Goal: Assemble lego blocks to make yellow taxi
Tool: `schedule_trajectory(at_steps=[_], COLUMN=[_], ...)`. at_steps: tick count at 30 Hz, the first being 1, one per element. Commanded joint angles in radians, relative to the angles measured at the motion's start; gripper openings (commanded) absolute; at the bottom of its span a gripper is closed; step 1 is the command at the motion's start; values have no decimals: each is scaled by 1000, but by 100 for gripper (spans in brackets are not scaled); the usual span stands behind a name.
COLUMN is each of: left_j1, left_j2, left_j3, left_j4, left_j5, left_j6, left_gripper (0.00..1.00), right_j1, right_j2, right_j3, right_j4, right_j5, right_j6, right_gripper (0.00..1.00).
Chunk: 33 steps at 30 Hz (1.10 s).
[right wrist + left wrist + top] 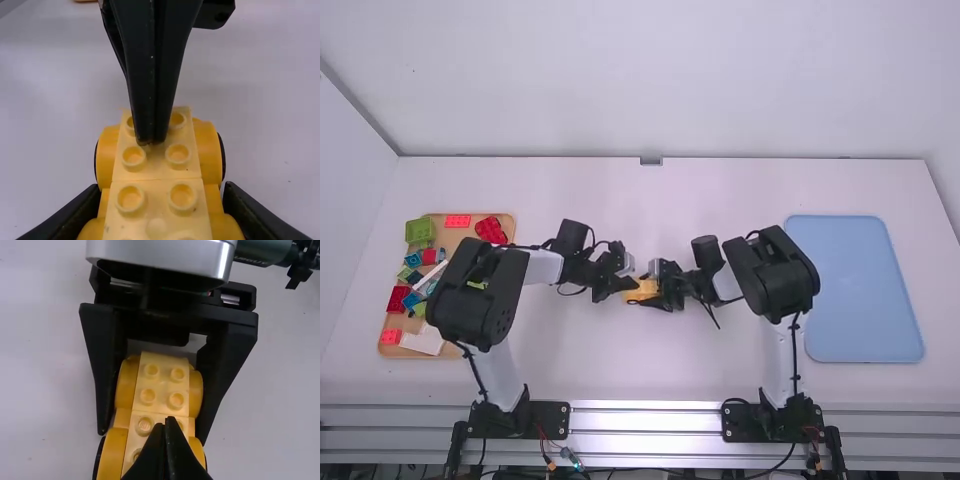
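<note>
The right gripper [653,287] grips a yellow studded plastic car base [156,172] by its sides, the left gripper's [635,285] fingers closed together at its top.

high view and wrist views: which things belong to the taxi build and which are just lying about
In the job:
yellow block car
left gripper, tips at its studs
right gripper, around its sides

Probably just lying about:
tan tray
red blocks and green blocks on it
blue tray

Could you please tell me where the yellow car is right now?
In the high view, the yellow car is near the table's middle, clasped at both sides by the right gripper, with the left gripper's closed fingertips over its studs.
</note>
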State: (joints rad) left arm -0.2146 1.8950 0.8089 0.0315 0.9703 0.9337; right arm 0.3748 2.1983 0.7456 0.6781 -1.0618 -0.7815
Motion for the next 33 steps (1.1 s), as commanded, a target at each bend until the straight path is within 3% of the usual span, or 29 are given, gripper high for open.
schedule_trajectory(at_steps=[1, 11, 13, 14, 15, 16, 21, 24, 25, 27, 33], left_j1=[-39, 4, 32, 43, 48, 56, 114, 153, 181, 228, 312], left_j2=[57, -106, -155, -167, -171, -173, -175, -175, -175, -175, -175], left_j3=[-11, 140, 145, 145, 145, 145, 145, 145, 145, 145, 145], left_j4=[-39, -378, -394, -394, -394, -394, -394, -394, -391, -393, -357], left_j5=[-177, -36, -44, -42, -41, -40, -8, 57, 95, 119, 89], left_j6=[-2, 233, 235, 233, 234, 235, 200, 201, 200, 193, 29], left_gripper=[2, 2, 17, 37, 84, 99, 99, 99, 99, 99, 97], right_j1=[11, 11, 11, 11, 11, 11, 11, 11, 11, 11, 11], right_j2=[20, 20, 20, 20, 20, 20, 20, 19, 18, 13, -39], right_j3=[-6, -5, -5, -6, -6, -6, -6, -5, -6, -5, -8], right_j4=[-5, -5, -2, -1, -1, -2, -1, -2, -2, -3, -49], right_j5=[11, 12, 12, 14, 16, 16, 15, 16, 24, 61, 77], right_j6=[26, 25, 25, 26, 25, 25, 26, 26, 34, 75, 85], right_gripper=[51, 51, 52, 54, 55, 56, 58, 72, 84, 95, 99])
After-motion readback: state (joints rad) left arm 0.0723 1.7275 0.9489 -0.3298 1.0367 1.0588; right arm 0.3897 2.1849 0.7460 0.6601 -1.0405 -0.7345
